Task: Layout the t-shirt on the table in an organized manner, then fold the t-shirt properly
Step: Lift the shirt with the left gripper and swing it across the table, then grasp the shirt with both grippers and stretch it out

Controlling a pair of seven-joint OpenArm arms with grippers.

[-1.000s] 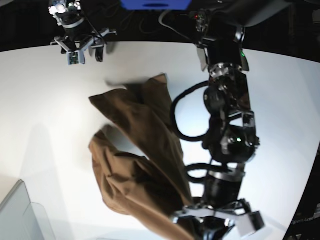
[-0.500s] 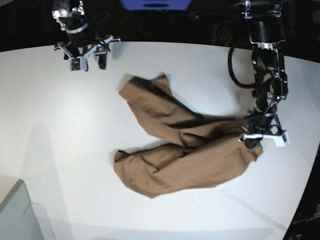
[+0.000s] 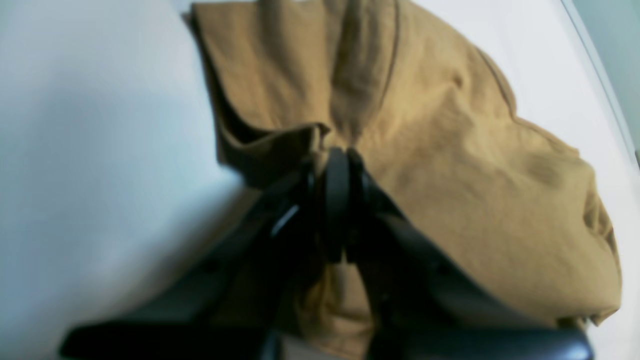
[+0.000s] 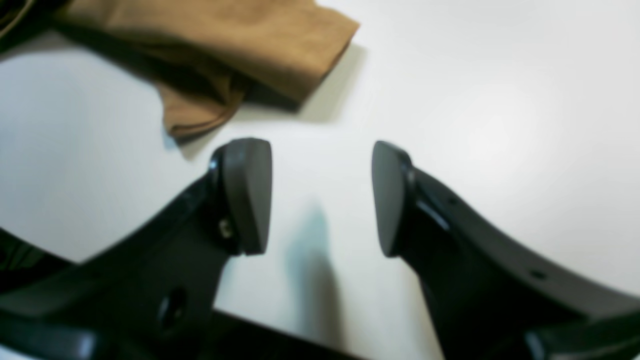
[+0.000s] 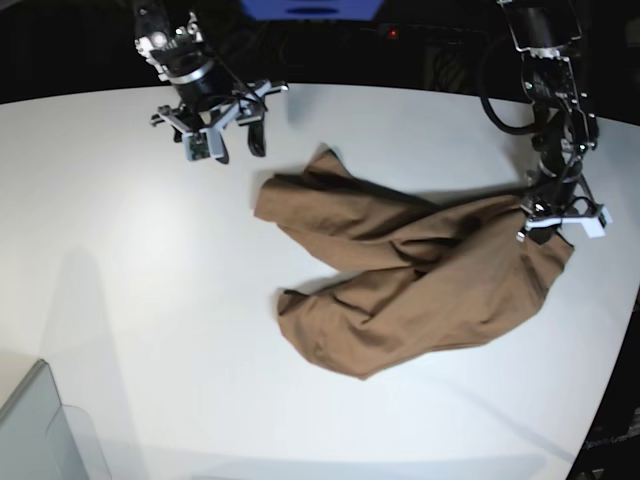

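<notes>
At the far left of the base view, the right pincer is hanging with its jaws apart and empty over the tabletop, just beside the brown t-shirt. The shirt is lying crumpled right of centre. At the right, the left pincer is pinching a bunched edge of it. The cloth is looking soft, light and limp; hems or shoulders would likely suit gripping. No writing or label is showing.

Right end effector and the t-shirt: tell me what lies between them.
Only bare table. In the right wrist view the open right end effector hangs short of the t-shirt, nothing in the gap.
</notes>
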